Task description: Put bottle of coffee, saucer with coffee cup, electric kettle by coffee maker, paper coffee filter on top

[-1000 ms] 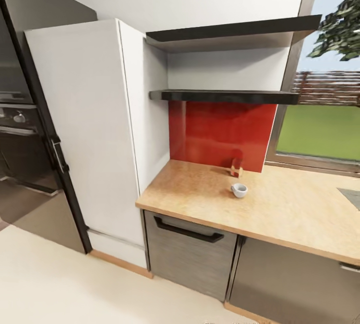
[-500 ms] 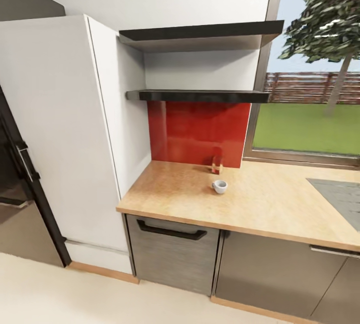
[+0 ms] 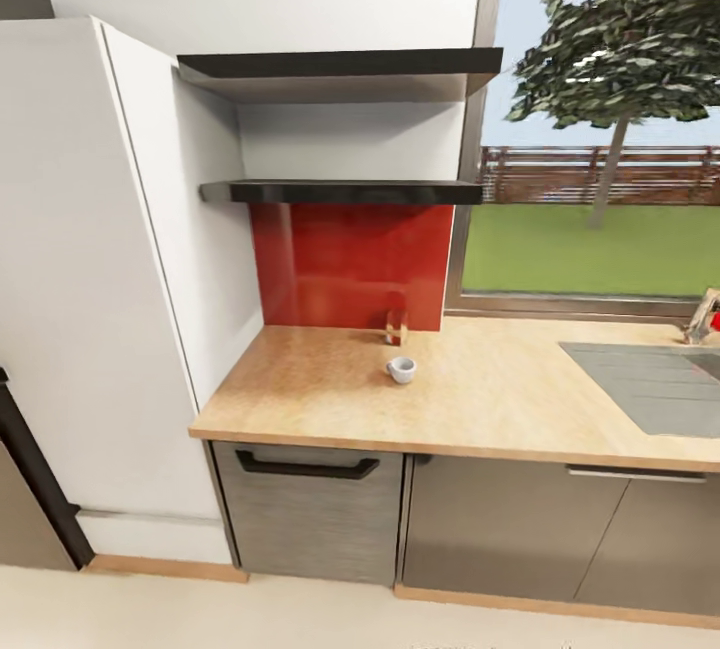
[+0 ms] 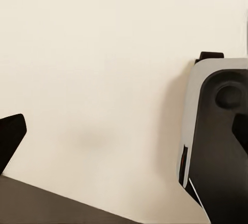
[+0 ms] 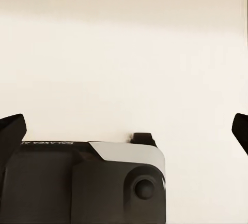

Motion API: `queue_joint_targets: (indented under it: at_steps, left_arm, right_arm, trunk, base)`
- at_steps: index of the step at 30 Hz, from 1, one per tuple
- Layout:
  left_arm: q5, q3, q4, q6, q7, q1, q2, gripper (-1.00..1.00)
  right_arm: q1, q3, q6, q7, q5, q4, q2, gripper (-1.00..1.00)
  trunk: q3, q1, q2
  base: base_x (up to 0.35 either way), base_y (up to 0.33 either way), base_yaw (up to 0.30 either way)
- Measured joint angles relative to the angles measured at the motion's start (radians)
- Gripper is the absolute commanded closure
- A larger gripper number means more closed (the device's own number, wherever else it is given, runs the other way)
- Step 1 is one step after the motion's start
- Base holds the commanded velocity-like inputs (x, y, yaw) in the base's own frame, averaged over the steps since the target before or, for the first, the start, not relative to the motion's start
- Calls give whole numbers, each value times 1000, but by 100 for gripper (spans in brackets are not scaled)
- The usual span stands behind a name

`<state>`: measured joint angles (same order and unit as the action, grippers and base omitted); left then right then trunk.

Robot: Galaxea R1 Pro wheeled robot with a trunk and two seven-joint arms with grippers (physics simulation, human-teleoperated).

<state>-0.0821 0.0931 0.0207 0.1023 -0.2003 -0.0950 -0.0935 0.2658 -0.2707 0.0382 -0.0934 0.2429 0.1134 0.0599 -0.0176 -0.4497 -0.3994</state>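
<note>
- Left gripper [image 4: 124, 131]: fingers spread wide, nothing between them, over cream floor [image 4: 103, 53].
- Right gripper [image 5: 124, 128]: likewise parted and unloaded.
- Coffee cup [image 3: 401, 369]: small, white, upright on kitchen countertop [image 3: 300, 389], just before a small, possibly wooden item [image 3: 396, 326].
- Kitchen shelf [image 3: 340, 192]: dark slab above the red backsplash [image 3: 350, 264].

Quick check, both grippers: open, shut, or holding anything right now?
Left gripper: open, fingertips wide apart, nothing between them.
Right gripper: open, fingertips wide apart, nothing between them.

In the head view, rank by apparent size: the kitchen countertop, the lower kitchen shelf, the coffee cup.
1. kitchen countertop
2. kitchen shelf, the lower slab, which sits farther back
3. coffee cup, by far the smallest
</note>
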Motion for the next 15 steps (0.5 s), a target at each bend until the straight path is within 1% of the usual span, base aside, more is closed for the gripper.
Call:
queue_joint_targets:
  at_steps: [7, 9, 15]
  left_arm:
    - [0, 1, 2, 0, 0, 0, 1, -100]
    - [0, 1, 2, 0, 0, 0, 1, -100]
    - [0, 1, 2, 0, 0, 0, 0, -100]
  right_arm:
    - [0, 0, -3, 2, 0, 0, 5, -100]
    - [0, 0, -3, 2, 0, 0, 5, -100]
    - [0, 0, -4, 2, 3, 0, 8, -100]
  trunk:
    - [0, 0, 0]
    - [0, 0, 0]
    - [0, 0, 0]
  base:
    - [0, 0, -262]
    - [0, 0, -184]
    - [0, 0, -30]
